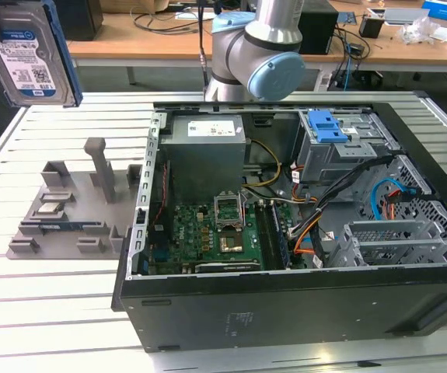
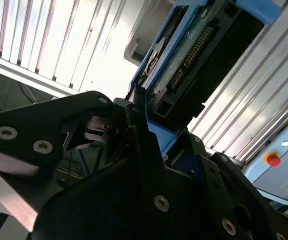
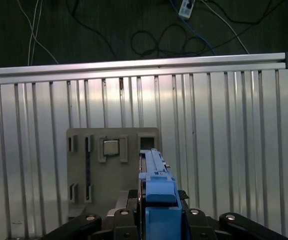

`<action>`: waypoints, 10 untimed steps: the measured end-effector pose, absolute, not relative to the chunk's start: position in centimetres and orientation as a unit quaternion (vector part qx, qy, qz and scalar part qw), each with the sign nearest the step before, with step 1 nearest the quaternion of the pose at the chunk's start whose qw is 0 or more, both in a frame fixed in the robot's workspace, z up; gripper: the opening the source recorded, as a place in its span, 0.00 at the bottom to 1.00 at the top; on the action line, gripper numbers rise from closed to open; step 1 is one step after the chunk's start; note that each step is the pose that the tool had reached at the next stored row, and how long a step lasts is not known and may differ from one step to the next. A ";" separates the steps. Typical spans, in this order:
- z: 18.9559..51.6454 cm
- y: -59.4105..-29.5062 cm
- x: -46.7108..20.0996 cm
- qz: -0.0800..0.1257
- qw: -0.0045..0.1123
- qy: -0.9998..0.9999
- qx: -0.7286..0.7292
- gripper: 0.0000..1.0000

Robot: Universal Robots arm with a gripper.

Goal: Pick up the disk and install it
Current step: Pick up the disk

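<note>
**Slatted bench, open tower, drive held in the air**

Silver aluminium slats make up the wide table (image 1: 60, 295), with wooden desks (image 1: 130, 43) carrying cables and boxes behind it. On the table, towards the exterior view's right, a large black computer case (image 1: 285, 311) lies on its side with the panel off. Inside are a green mainboard, a grey power supply, bundled wires and metal drive cages.

Beyond the case stands the grey-and-pale-blue robot arm (image 1: 254, 47). On the exterior view's left, just beside the case, a flat grey plastic fixture tray (image 1: 60, 249) rests on the slats, with upright posts and shallow pockets.

A flat silver disk (image 1: 30, 54) with a white-and-blue label and a blue plastic side frame hangs at the upper corner of the exterior view's left, clear of the table and well apart from the case. It stands on edge with its label face to that camera.

The black gripper (image 3: 157, 200) is clamped on the disk, its fingers (image 2: 133, 120) pressed to the blue frame. In the first wrist view the disk hangs above the fixture tray.

One pocket of the tray holds a small square silver chip (image 3: 110, 147).
</note>
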State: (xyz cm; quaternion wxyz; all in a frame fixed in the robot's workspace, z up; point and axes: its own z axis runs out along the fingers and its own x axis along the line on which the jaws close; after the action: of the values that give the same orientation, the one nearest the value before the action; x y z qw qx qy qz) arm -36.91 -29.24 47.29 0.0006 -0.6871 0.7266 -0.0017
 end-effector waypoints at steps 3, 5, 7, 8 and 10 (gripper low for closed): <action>48.5 -29.2 -36.9 -0.002 0.001 0.727 -0.687 0.37; 49.1 -29.2 -36.9 -0.001 0.001 0.727 -0.687 0.37; 49.4 -29.2 -36.9 -0.001 0.001 0.727 -0.687 0.37; 49.5 -29.2 -36.9 -0.001 0.001 0.727 -0.687 0.37; 49.5 -29.2 -36.9 -0.001 0.001 0.727 -0.687 0.37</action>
State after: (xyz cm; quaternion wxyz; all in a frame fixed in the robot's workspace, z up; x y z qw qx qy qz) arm -36.90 -29.24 49.53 0.0014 -0.6871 0.7266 -0.0010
